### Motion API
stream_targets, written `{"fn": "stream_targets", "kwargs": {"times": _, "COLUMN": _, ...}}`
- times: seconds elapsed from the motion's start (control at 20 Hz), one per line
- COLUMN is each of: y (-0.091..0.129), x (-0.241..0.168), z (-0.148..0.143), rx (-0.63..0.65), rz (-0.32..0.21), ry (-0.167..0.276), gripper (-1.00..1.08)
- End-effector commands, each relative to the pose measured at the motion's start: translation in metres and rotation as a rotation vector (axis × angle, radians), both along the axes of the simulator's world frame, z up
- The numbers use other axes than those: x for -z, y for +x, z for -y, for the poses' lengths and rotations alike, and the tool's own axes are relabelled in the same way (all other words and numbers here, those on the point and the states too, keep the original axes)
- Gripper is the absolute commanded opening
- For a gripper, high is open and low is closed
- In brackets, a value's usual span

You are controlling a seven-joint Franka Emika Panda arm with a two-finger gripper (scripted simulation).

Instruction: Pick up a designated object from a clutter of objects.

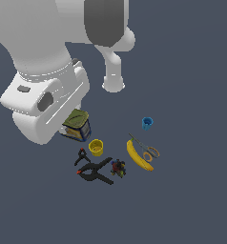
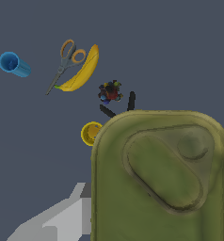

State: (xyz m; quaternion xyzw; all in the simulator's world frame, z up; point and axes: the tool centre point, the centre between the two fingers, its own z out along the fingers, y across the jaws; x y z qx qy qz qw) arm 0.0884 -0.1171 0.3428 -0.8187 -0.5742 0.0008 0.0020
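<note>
The tin can (image 1: 77, 125) has an olive-green top and a blue and yellow label. It is held up in the air at the exterior view's left of the clutter, partly hidden under my white hand. In the wrist view its green top (image 2: 161, 179) fills much of the picture, very close to the camera. My gripper (image 1: 67, 122) is raised well above the floor, holding it. One grey finger (image 2: 62, 219) lies against the tin's side; the other finger is hidden. The yellow cup (image 1: 96, 147) stands on the floor, well below the tin, and also shows in the wrist view (image 2: 89, 133).
Two black clamps (image 1: 94, 171), a dark multicoloured lump (image 1: 118, 167), a banana (image 1: 138, 156), orange-handled scissors (image 1: 146, 148) and a blue cup (image 1: 147, 123) lie on the dark floor. The arm's white base post (image 1: 113, 71) stands behind.
</note>
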Motion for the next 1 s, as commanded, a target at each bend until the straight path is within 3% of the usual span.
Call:
{"fn": "stream_targets", "kwargs": {"times": 0.0, "y": 0.008, "x": -0.015, "z": 0.005, "rx": 0.0, "rz": 0.004, "ry": -0.001, "gripper": -1.0}}
{"fn": "stream_targets", "kwargs": {"times": 0.95, "y": 0.044, "x": -0.066, "z": 0.024, "rx": 0.0, "rz": 0.004, "ry": -0.002, "gripper": -1.0}}
